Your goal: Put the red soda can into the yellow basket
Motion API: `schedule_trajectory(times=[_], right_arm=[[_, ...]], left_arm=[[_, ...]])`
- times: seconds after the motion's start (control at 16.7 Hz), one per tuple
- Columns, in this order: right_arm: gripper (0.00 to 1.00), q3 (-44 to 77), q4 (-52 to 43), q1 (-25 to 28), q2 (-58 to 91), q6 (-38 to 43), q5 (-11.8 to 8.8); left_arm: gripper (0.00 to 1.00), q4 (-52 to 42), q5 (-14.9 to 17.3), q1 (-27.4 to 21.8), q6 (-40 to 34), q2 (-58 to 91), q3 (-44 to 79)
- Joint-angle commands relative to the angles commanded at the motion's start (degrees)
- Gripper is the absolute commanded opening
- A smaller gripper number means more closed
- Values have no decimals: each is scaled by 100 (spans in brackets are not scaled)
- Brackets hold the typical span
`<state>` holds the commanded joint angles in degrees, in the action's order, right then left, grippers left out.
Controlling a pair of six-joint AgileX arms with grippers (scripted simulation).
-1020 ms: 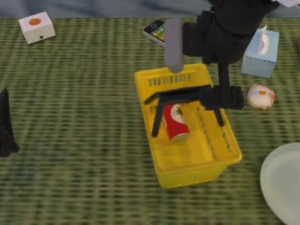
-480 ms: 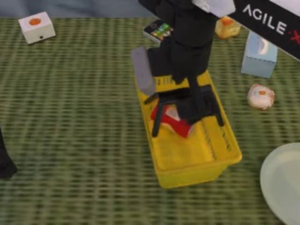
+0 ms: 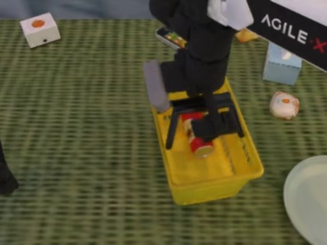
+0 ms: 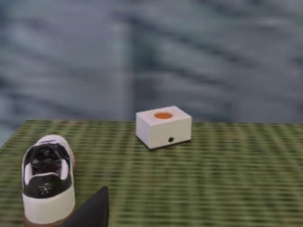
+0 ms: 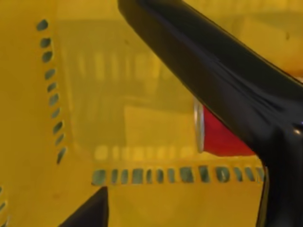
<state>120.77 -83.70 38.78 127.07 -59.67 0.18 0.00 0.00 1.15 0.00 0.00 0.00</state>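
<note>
The red soda can (image 3: 198,144) lies on its side on the floor of the yellow basket (image 3: 214,186), silver end toward the basket's near wall. My right gripper (image 3: 214,127) hangs over the basket's far half, just above the can and between the black handles (image 3: 172,127). It is open and holds nothing. In the right wrist view a black handle (image 5: 213,71) crosses in front of the can (image 5: 220,137), with slotted yellow wall (image 5: 28,142) all around and one fingertip (image 5: 92,213) showing. My left gripper (image 3: 5,178) is parked at the table's left edge.
A white box with an orange dot (image 3: 40,29) sits far left, also seen in the left wrist view (image 4: 163,126) beyond a shoe (image 4: 47,182). A phone (image 3: 171,34), a blue tissue box (image 3: 282,64), a white-orange ball (image 3: 284,105) and a white plate (image 3: 309,196) surround the basket.
My right arm has swung left from the basket's right rim to above its far half, and the gripper has dropped in over the can. The can still lies in the basket.
</note>
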Motion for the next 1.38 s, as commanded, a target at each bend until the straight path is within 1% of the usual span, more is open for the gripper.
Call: schedule_trajectory(times=[0.24, 1.02, 1.08, 1.38], right_arm=[[100, -71, 60, 2, -12, 2, 0], [2, -71, 60, 2, -12, 2, 0], [0, -71, 60, 2, -12, 2, 0], [0, -71, 60, 2, -12, 2, 0]], left_arm=[[100, 0, 0, 0, 0, 0, 0], [100, 0, 0, 0, 0, 0, 0], [100, 0, 0, 0, 0, 0, 0], [100, 0, 0, 0, 0, 0, 0]])
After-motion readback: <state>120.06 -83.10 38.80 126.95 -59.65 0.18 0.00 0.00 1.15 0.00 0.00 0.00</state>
